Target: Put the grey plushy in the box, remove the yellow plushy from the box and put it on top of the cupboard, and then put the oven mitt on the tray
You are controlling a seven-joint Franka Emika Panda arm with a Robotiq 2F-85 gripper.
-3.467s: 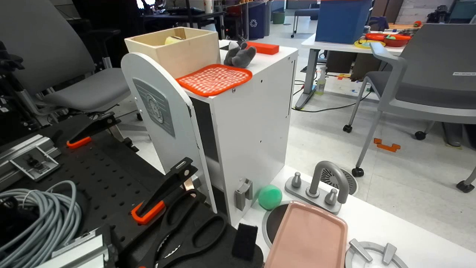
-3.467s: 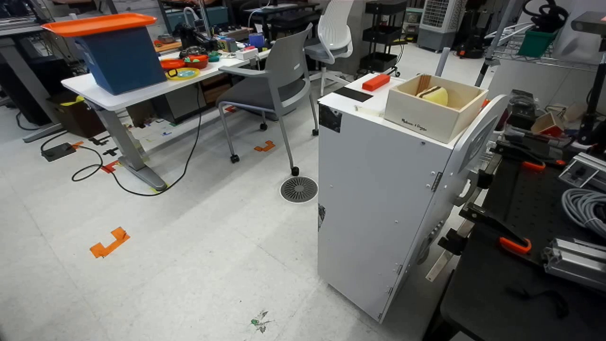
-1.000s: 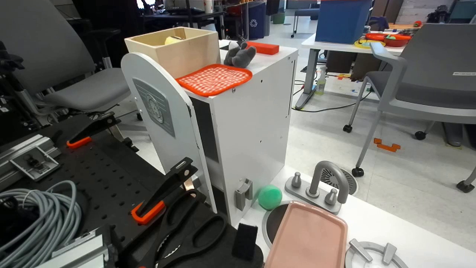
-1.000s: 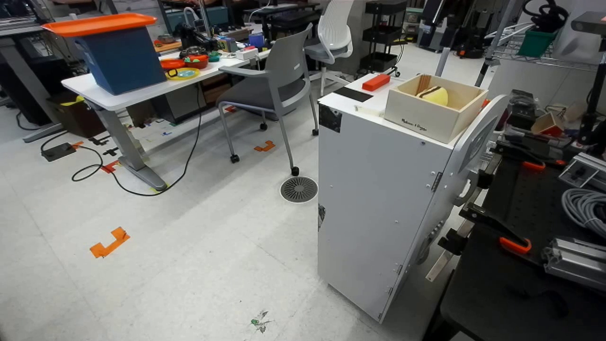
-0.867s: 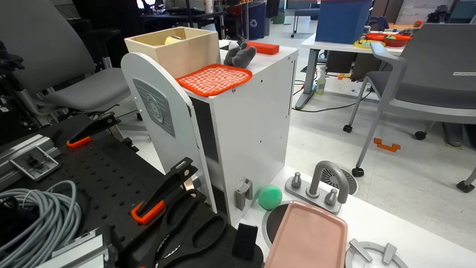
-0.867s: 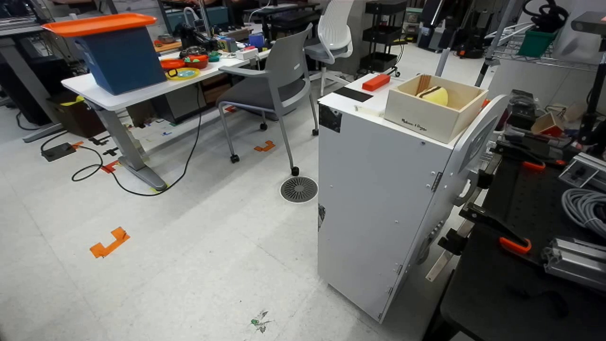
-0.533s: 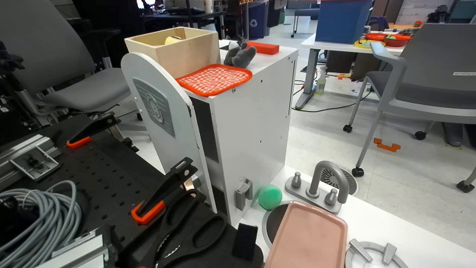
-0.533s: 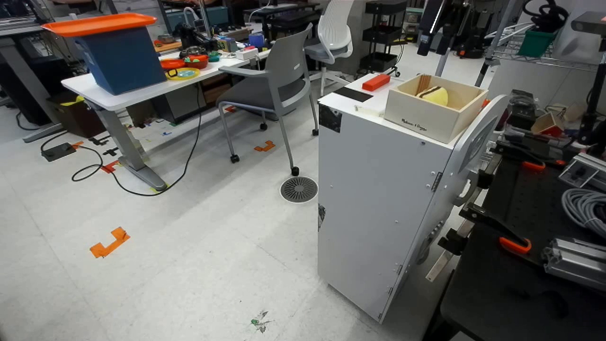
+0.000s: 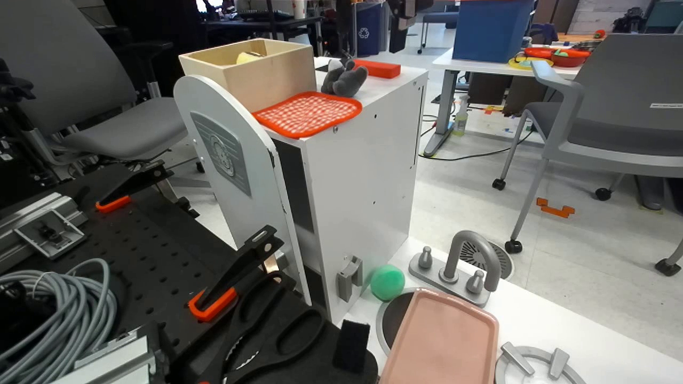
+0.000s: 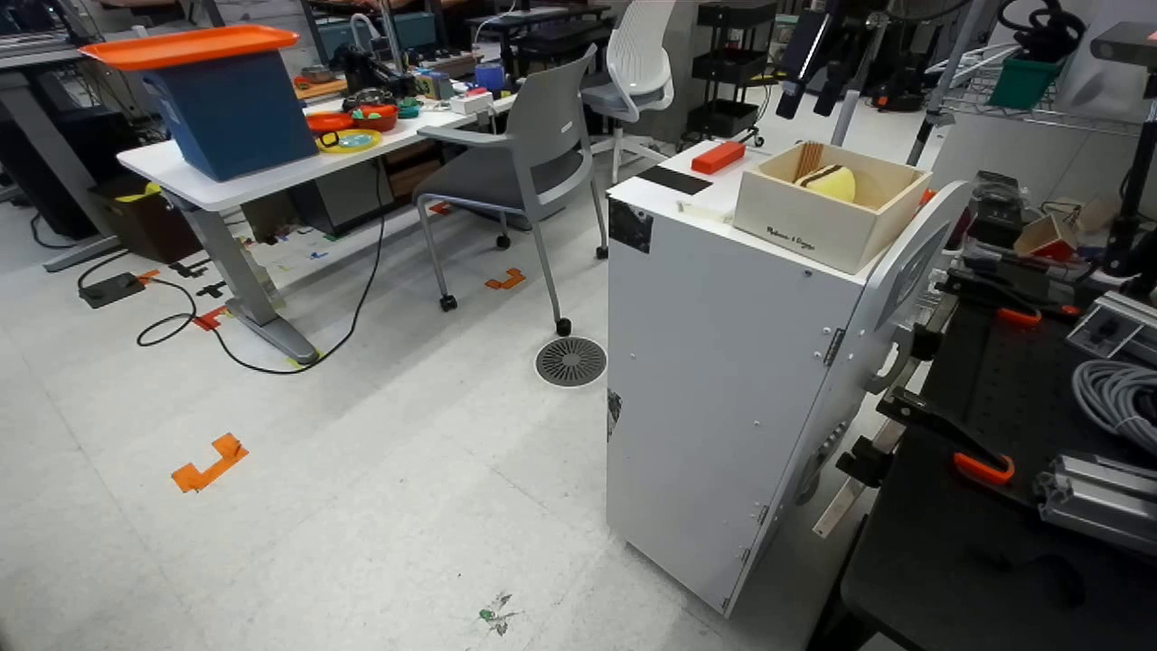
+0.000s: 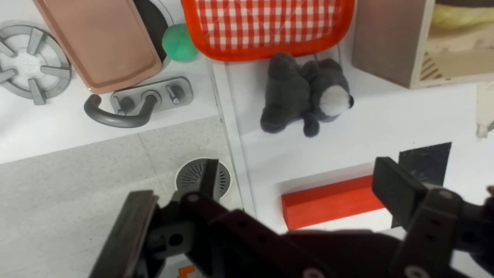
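Observation:
On the white cupboard (image 9: 363, 176) the grey plushy (image 11: 287, 94) lies against the rim of the red checked oven mitt (image 11: 266, 23). Beside them stands the wooden box (image 10: 795, 217), with the yellow plushy (image 10: 830, 183) inside, leaning near one wall. The pink tray (image 9: 443, 341) rests lower down, partly over the sink. My gripper (image 11: 297, 170) hangs above the cupboard's far part, its fingers wide apart with nothing held; the grey plushy is ahead of the fingertips in the wrist view. An exterior view shows the gripper (image 10: 806, 101) behind the box, where the grey plushy is hidden.
A red block (image 11: 328, 202) lies on the cupboard beneath my fingers. Below, a green ball (image 9: 387, 282) and a grey faucet (image 9: 472, 261) stand near the tray. Black clamps (image 9: 235, 277) and a cable coil (image 9: 64, 309) occupy the dark bench.
The gripper has come down from above into both exterior views, where it was out of sight or barely showing before. The plushies, box, mitt and tray have stayed put.

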